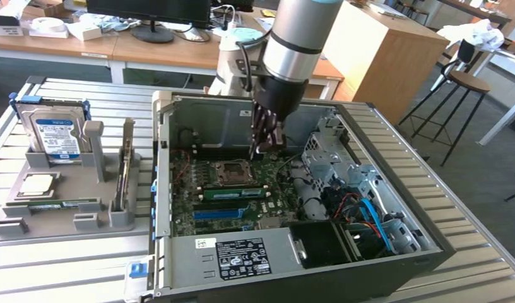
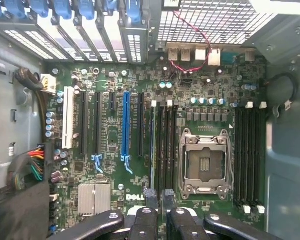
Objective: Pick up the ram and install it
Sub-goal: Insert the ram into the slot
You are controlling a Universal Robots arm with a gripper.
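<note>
A slatted metal counter [image 1: 72, 265] carries an open computer case [image 1: 207, 123] and a grey holder [image 1: 47, 224] with a hard drive [image 1: 57, 136]; wooden desks [image 1: 161, 52] and a stool [image 1: 469, 81] stand behind. In the exterior view the ram [image 1: 232, 191] sits upright in a motherboard slot beside the CPU socket [image 1: 230, 170], near the pincer [image 1: 262, 150] hanging inside the case. The wrist view looks down on the motherboard [image 2: 110, 145], where the pincer's fingertips [image 2: 150, 196] stand narrowly parted, nothing between them.
</note>
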